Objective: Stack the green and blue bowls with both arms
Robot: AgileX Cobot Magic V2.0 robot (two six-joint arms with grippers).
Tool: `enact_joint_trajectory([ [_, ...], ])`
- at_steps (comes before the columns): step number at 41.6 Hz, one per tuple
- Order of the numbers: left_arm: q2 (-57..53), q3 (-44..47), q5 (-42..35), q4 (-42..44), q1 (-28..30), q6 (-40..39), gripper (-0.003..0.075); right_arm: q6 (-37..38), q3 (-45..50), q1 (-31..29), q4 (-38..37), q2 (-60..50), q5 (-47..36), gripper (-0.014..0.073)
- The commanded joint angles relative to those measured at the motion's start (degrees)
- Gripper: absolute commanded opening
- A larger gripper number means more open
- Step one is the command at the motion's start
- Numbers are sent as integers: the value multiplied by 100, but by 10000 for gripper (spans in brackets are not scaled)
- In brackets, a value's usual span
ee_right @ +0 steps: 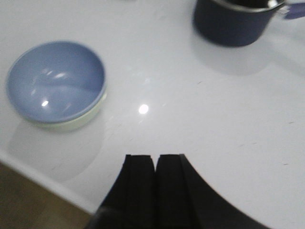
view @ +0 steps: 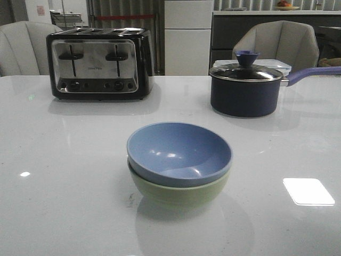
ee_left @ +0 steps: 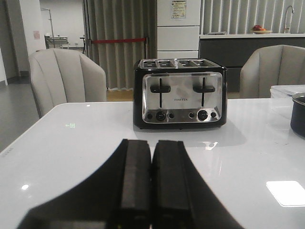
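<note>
The dusty light blue bowl (view: 178,152) sits nested inside the pale sage green bowl (view: 178,193) at the middle of the white table, near its front. In the right wrist view the blue bowl (ee_right: 56,81) shows with the green bowl's rim (ee_right: 76,123) under it. My right gripper (ee_right: 156,157) is shut and empty, above the table and apart from the bowls. My left gripper (ee_left: 151,143) is shut and empty, well above the table, facing the toaster. Neither arm shows in the front view.
A black and chrome toaster (view: 99,64) stands at the back left, also in the left wrist view (ee_left: 180,94). A dark navy lidded saucepan (view: 245,88) with a long handle stands at the back right, also in the right wrist view (ee_right: 233,21). Grey chairs stand behind the table.
</note>
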Motion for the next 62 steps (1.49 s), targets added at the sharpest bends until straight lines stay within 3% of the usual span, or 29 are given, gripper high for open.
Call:
enact_joint_trajectory([
  [1,-112,19,-493,-50,6,-63,96,-61,481,-583,-152,-645,-1275,53],
  [8,-112,19,-493,-50,6,-63,96,-61,1851,-1253,-152,-1903,-2673,53],
  [16,-112,19,-493,-50,6,-63,96,-61,3056,-1360,-152,-2806,-3550,53],
  [27,-112,19,-493,-50,6,-63,96,-61,3055,-1360,-144,-2766,-3432,53],
  [38,-112,19,-493,-50,6,-63,96,234,3072,-1360,-123,-2781,-3941,53],
  [62,-112,19,-493,-50,6,-63,96,312,3072,-1360,-123,-2781,-3791,53],
])
